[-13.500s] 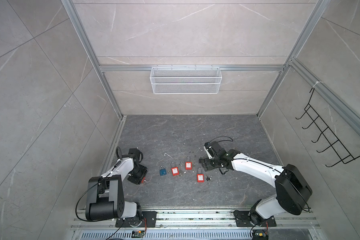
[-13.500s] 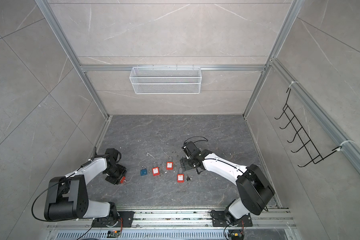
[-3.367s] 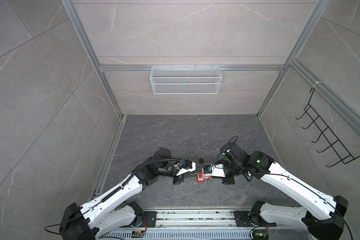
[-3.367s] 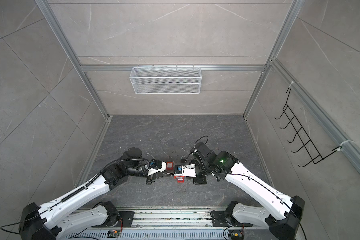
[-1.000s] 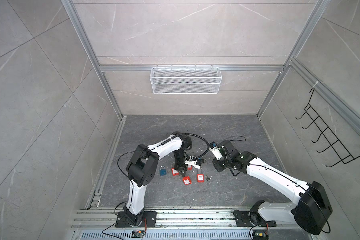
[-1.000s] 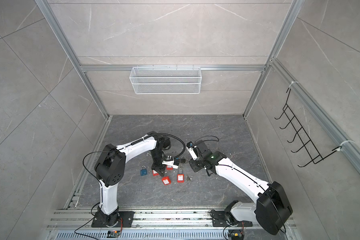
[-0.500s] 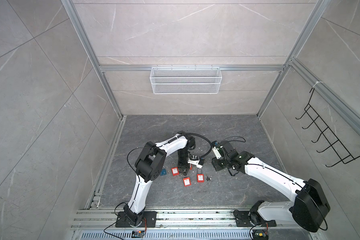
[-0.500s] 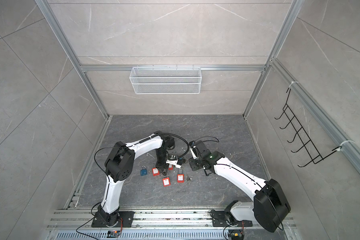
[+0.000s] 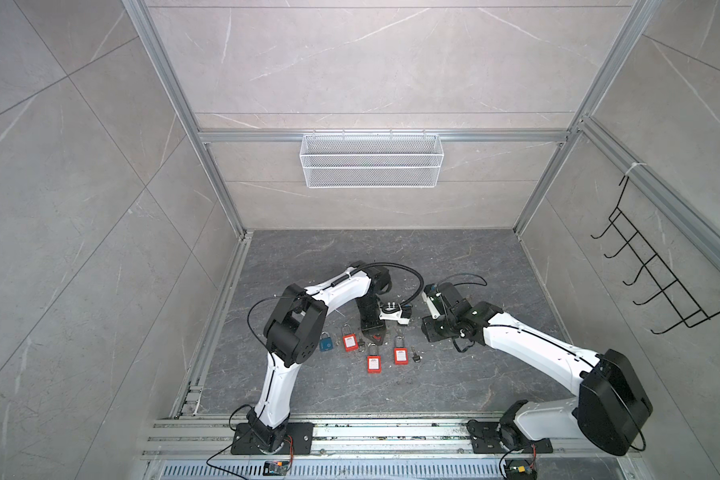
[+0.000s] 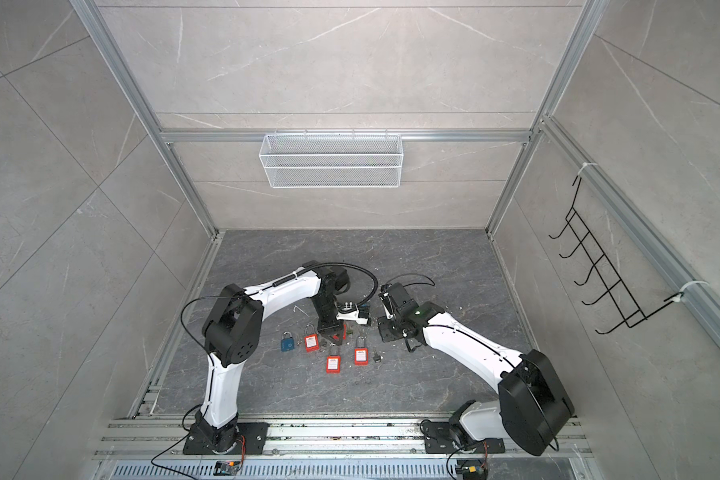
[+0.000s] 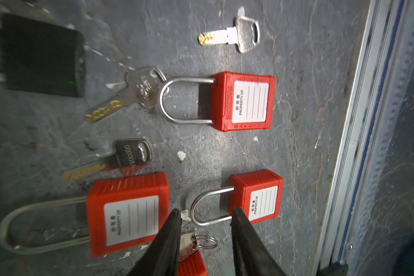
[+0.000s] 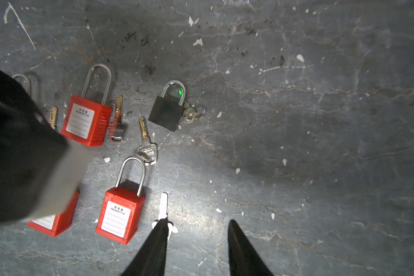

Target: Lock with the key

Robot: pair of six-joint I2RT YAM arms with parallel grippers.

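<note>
Reaching in over the grey stone floor [image 9: 391, 257], the left arm [image 9: 341, 291] and the right arm [image 9: 528, 345] both bend down toward its middle, well below the wire basket [image 9: 371, 166] on the back wall. The left gripper [image 11: 205, 210] hangs low over the floor, released, its jaws apart and gripping nothing. Under it, on the floor, lies a red padlock [image 11: 191, 265], mostly cut off at the wrist view's edge, with a ringed key [image 11: 191, 241] at its end; whether that key sits in the keyhole I cannot tell. The right gripper [image 12: 197, 221] is released too and empty, one fingertip [image 12: 159, 229] covering the head of a bare silver key [image 12: 163, 205] that lies flat on the floor. Around them rest a long-shackled padlock [image 11: 129, 215], a black padlock [image 12: 167, 112] with its shackle shut, and, at the left end of the row in both top views, a blue padlock [image 9: 325, 341]. A black-headed key [image 11: 127, 155] lies just beside the long-shackled one.
</note>
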